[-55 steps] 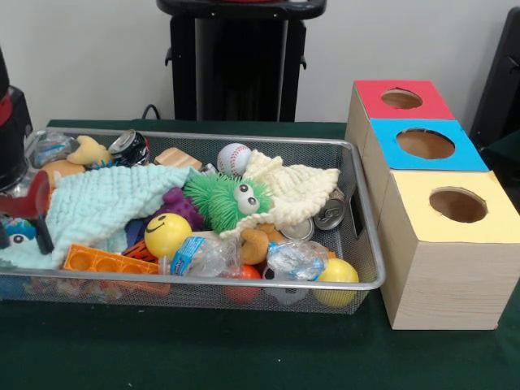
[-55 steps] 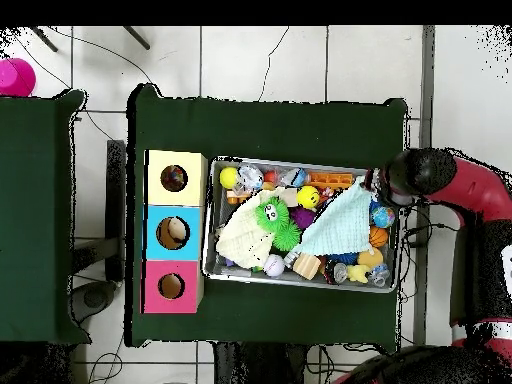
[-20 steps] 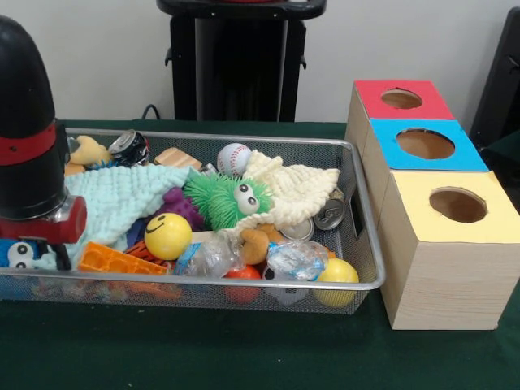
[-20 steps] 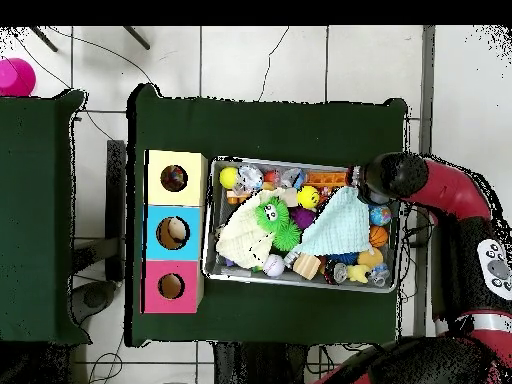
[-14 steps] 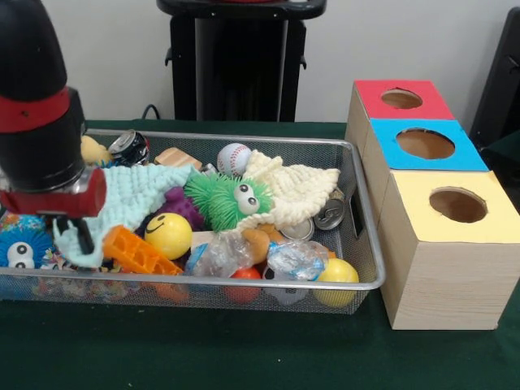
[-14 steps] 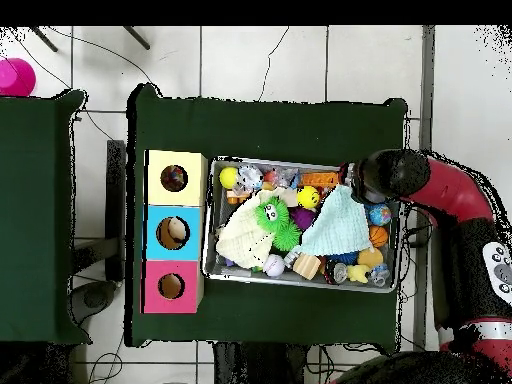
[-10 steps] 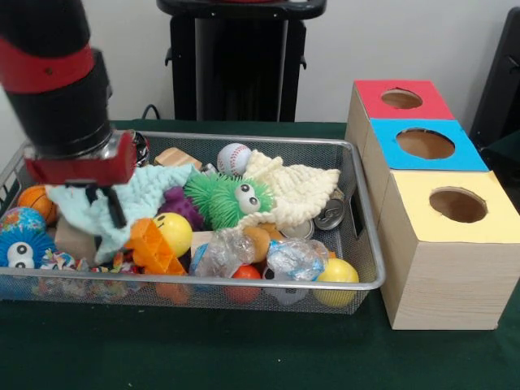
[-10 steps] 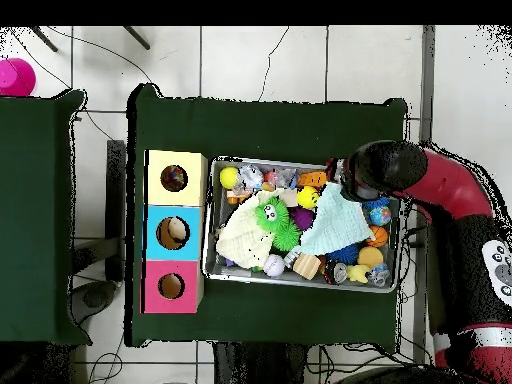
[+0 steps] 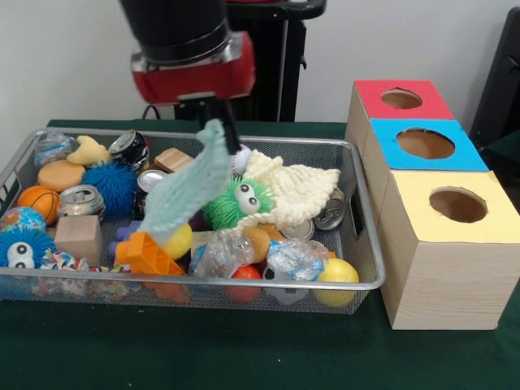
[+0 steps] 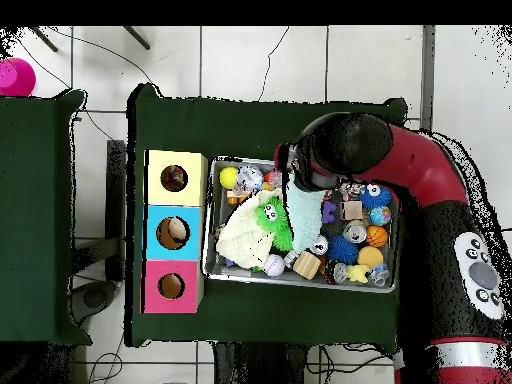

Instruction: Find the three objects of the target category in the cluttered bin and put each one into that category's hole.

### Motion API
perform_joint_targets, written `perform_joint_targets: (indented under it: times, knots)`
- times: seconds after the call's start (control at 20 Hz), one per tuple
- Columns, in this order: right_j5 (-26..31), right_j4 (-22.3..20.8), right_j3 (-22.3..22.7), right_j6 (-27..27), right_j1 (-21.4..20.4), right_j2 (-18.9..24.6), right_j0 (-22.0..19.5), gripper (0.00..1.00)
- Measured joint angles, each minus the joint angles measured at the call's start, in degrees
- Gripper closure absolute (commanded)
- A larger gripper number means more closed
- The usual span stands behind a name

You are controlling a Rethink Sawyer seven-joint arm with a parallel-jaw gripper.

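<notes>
Mint cloth: soft, limp, dangling above the wire bin, beside the green fuzzy toy.
End effector: pinched on the cloth's top corner.
Handling: light, drapes, may snag.

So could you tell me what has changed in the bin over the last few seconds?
The gripper has taken hold of the mint cloth and dragged it up and across the bin toward the boxes. That uncovered a can, a wooden block and a blue spiky ball. The orange block has shifted. The green fuzzy toy, cream cloth and boxes stayed put.
</notes>
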Motion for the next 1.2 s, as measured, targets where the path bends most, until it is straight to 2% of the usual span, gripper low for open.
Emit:
perform_joint_targets:
  times: [0.25,0.65,0.7,0.85,1.2]
  knots:
    - [0.01,3.75,0.70,2.51,-1.69,-1.52,3.13,1.00]
    - [0.01,8.47,5.44,7.95,-3.66,-5.71,8.06,1.00]
    - [0.00,8.60,6.45,8.85,-3.92,-6.72,9.10,0.00]
    - [-0.01,8.59,6.75,9.21,-3.99,-7.12,9.50,0.00]
    - [0.00,9.09,8.37,11.55,-4.83,-10.93,13.25,0.00]
